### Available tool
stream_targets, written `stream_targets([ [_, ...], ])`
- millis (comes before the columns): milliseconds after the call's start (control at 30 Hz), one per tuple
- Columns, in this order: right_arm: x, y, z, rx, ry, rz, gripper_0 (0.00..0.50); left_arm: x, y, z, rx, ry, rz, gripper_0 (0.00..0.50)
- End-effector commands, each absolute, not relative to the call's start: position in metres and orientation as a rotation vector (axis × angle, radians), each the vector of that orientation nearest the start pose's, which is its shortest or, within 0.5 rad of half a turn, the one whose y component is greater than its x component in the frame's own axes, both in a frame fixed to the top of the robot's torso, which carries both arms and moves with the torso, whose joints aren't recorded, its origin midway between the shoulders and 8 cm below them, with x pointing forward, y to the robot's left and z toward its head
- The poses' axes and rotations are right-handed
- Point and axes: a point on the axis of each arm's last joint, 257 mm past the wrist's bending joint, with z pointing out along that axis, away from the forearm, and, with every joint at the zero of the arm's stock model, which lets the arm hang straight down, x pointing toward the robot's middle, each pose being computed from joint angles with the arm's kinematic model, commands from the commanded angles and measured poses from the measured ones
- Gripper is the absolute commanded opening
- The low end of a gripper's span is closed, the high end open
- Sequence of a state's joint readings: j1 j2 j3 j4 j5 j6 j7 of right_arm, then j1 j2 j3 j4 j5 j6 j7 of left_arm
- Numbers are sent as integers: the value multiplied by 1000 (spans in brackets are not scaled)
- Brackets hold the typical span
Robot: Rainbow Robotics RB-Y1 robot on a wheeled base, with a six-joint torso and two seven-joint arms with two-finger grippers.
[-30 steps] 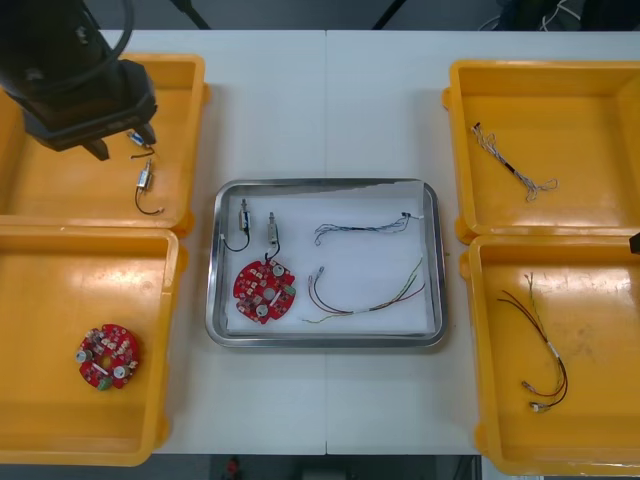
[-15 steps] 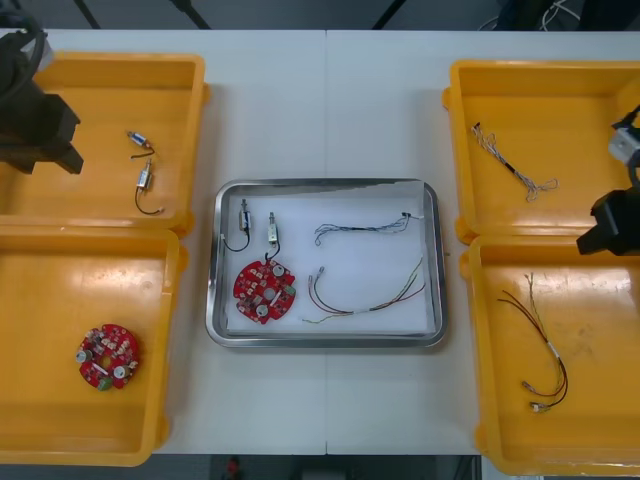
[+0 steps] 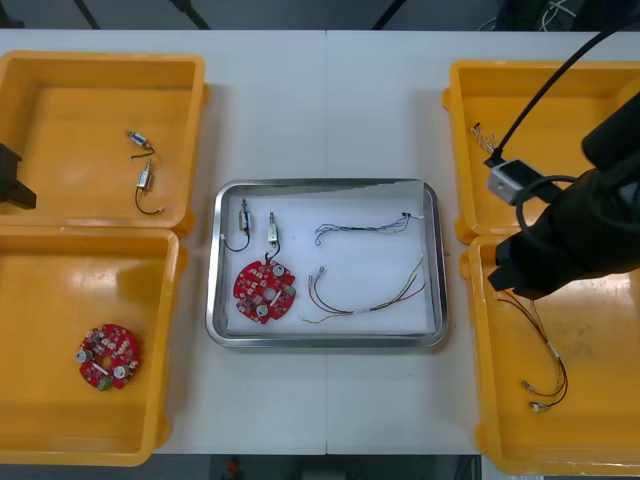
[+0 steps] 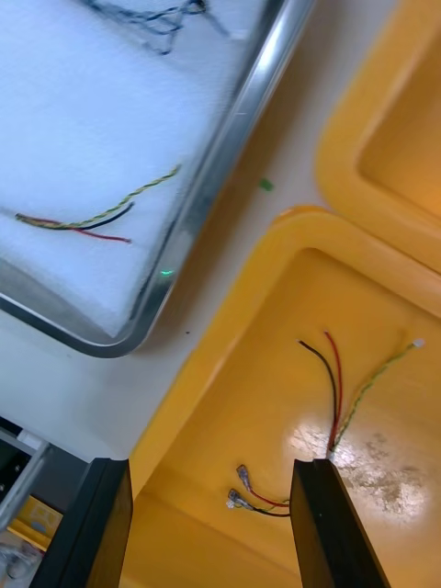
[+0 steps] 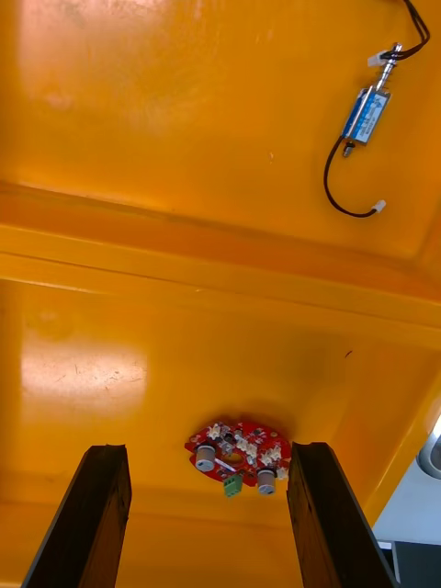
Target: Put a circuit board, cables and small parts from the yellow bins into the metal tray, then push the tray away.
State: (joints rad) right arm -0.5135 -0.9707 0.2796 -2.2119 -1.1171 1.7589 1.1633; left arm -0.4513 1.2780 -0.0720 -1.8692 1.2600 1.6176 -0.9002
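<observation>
Right gripper point(image 4: 213, 469), spread & empty, hangs just right of the tray point(image 3: 330, 341), over a bin point(image 3: 478, 400) w/ a red-black cable point(image 4: 335, 386). Tray already has board point(image 3: 264, 292), parts point(image 3: 271, 226), cables point(image 3: 365, 228), so prob. last pick or push; next: grasp that cable. Left gripper point(image 5: 207, 448), also spread, waits far left of tray. Arm point(image 3: 590, 220) hides right gripper from above.

- Your bins point(image 3: 80, 110) are plain yellow.
- The tray point(image 3: 325, 341) has a shiny silver rim and a white inside.
- Just ahead of your right gripper point(image 4: 213, 469), the cable point(image 4: 335, 404) is red, black and twisted yellow-green.
- Ahead of your left gripper point(image 5: 207, 450), the circuit board point(image 5: 241, 450) is red.
</observation>
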Motion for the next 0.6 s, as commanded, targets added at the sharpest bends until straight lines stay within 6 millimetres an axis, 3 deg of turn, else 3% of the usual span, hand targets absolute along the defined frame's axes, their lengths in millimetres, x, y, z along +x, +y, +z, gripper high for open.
stream_targets([
  [33, 369, -183, -163, -1008, 2600, 25, 500, 414, 407, -104, -123, 2693, 34, 500],
  [367, 354, -106, -183, -1374, 2434, -22, 500, 394, 418, -124, -117, 2691, 46, 500],
  [600, 346, -65, -202, -1551, 2284, -53, 500, 390, 421, -127, -77, 2702, 66, 500],
])
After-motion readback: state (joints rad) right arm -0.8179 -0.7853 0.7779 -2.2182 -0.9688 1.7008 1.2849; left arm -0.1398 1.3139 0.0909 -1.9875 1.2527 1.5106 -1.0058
